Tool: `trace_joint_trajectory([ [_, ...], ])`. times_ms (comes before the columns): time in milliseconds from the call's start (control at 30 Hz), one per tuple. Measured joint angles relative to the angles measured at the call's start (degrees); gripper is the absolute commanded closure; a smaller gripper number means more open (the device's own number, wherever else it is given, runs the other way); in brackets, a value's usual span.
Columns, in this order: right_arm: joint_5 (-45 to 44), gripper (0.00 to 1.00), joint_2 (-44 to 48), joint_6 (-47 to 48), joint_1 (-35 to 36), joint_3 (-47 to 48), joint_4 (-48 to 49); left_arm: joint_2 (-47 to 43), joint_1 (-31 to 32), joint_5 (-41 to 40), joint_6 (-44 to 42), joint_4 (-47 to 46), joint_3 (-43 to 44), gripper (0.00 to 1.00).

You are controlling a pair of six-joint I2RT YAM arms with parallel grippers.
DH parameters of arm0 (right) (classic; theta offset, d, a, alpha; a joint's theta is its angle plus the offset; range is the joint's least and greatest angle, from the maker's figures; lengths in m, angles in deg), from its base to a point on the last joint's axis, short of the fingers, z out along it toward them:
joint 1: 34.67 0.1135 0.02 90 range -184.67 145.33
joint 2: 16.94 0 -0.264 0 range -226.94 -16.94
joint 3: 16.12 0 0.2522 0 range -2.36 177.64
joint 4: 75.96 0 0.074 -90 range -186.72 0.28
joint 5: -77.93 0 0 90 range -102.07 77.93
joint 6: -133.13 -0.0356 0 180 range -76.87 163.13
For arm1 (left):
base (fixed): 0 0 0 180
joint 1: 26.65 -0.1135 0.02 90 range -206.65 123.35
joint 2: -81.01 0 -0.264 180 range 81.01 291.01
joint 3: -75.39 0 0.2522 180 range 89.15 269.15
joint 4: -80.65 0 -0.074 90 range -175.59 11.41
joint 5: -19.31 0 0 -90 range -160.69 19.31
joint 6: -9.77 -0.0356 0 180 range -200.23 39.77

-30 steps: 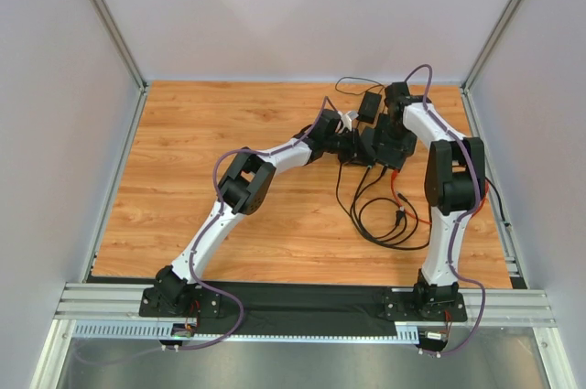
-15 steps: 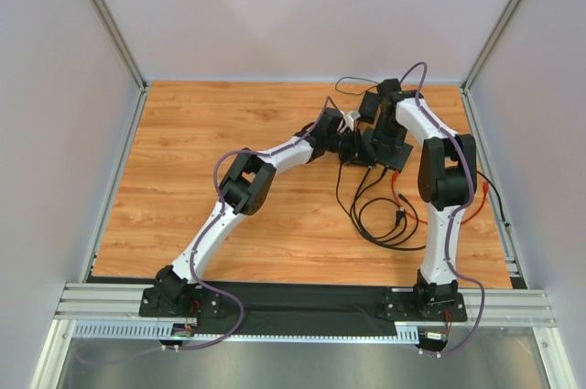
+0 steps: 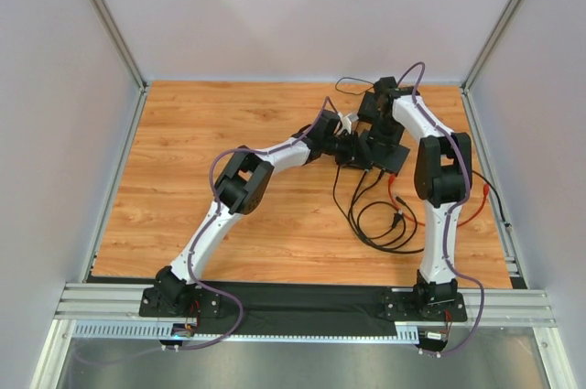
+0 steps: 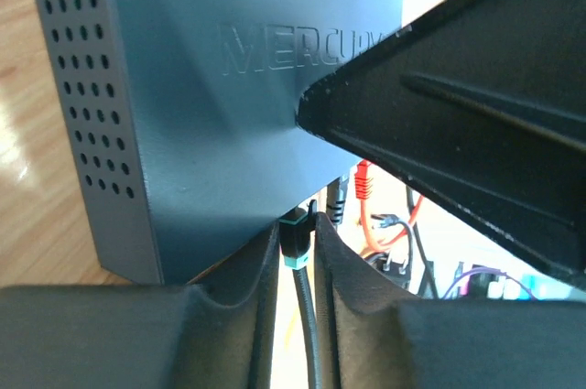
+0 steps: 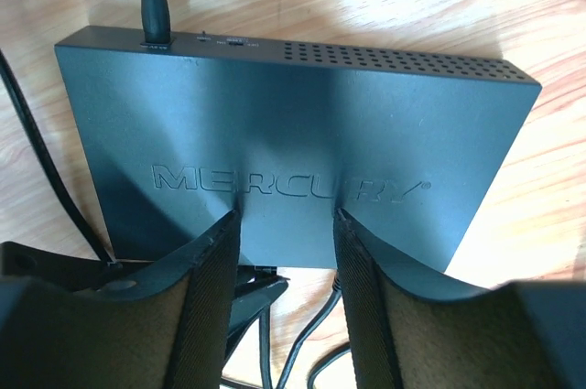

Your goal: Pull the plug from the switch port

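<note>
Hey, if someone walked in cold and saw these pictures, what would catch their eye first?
The right claw sits spread on the lid of a black MERCURY switch on the right half of the table. The left claw pinches a teal-banded black plug at the switch's port edge. Loose cables coil on the near side.

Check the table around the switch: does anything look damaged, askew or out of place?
Nothing looks damaged or spilled. The switch lies flat, skewed to the table's edges, the left hand closed on a black plug at its port edge. The one untidy spot is the loose tangle of cables on its near side.
</note>
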State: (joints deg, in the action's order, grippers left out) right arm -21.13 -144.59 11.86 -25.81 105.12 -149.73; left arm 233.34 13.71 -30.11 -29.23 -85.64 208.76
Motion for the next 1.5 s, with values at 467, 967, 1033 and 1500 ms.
trace_joint_trajectory([
  [467,1.97,0.40,2.86,4.68,-0.59,-4.37,5.01,-9.44,0.00,-3.06,-12.41,6.43,-8.59,0.42],
  [967,3.15,0.39,21.44,4.98,-4.31,-17.38,8.00,-14.58,-0.76,-7.48,-21.94,8.81,2.05,0.69],
  [1033,4.35,0.40,27.10,4.09,-5.22,-24.50,11.23,-13.53,-0.74,-6.71,-21.09,6.62,2.45,0.69],
  [1500,23.21,0.48,40.59,-5.01,-15.41,-62.84,46.31,-0.39,1.20,-5.29,-14.14,3.65,7.85,0.68],
])
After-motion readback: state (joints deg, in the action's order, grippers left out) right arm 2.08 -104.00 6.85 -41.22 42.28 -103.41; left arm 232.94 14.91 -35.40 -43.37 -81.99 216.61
